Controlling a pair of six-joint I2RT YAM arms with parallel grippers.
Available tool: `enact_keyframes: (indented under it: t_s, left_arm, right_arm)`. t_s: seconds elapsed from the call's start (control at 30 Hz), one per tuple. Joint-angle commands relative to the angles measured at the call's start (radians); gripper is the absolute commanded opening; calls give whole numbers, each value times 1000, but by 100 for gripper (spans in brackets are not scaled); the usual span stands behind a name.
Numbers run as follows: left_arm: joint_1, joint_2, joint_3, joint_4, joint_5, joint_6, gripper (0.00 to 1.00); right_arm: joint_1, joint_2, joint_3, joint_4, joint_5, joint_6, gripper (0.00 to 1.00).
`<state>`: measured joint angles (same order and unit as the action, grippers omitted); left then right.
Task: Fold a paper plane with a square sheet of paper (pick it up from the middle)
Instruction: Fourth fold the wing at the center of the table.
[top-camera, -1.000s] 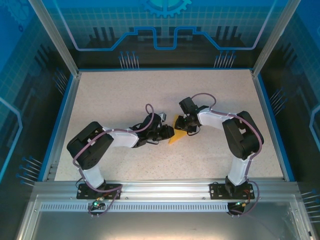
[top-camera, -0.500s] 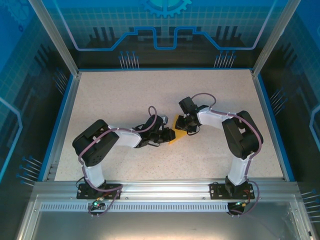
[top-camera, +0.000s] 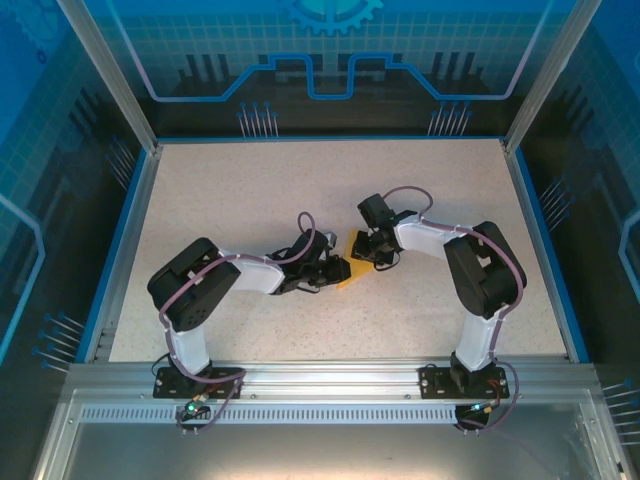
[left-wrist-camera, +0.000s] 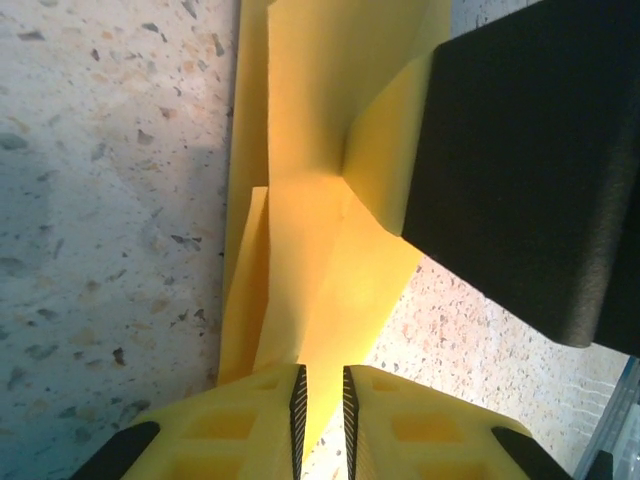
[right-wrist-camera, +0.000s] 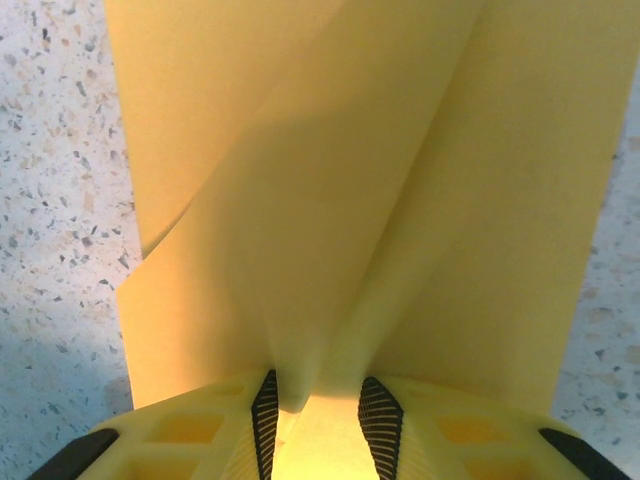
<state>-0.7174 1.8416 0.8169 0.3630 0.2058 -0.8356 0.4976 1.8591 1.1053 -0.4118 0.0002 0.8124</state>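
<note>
The orange-yellow paper (top-camera: 353, 273) lies partly folded at mid-table, a narrow creased shape with raised flaps (left-wrist-camera: 320, 230). My left gripper (top-camera: 338, 270) is low over its left side. In the left wrist view the jaws (left-wrist-camera: 321, 395) stand a narrow gap apart, a tapering tip of paper runs into that gap along the left pad, and bare table shows beside it. My right gripper (top-camera: 372, 252) is over the middle of the paper. Its jaws (right-wrist-camera: 312, 405) are apart with a raised ridge of the paper (right-wrist-camera: 350, 200) between them. Its yellow fingertip presses on the paper.
The speckled table (top-camera: 230, 190) is bounded by a blue rim (top-camera: 118, 250) and clear enclosure walls. Both arms bend inward and meet at the paper, their elbows (top-camera: 190, 290) (top-camera: 485, 275) out to the sides.
The left arm has brought its gripper a little lower. The right arm has hardly moved.
</note>
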Motion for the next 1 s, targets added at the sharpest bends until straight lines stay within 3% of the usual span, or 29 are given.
enact_keyframes:
  t_s: [0.0, 0.5, 0.97]
  left_arm:
    - [-4, 28, 30, -25, -19, 23, 22]
    - [-4, 51, 47, -103, -19, 31, 13]
    - [-5, 87, 88, -236, 4, 76, 5]
  right_arm:
    - [-8, 68, -63, -110, 107, 14, 33]
    - [-11, 26, -64, -84, 79, 2, 32]
    - [-70, -268, -143, 164, -199, -122, 35]
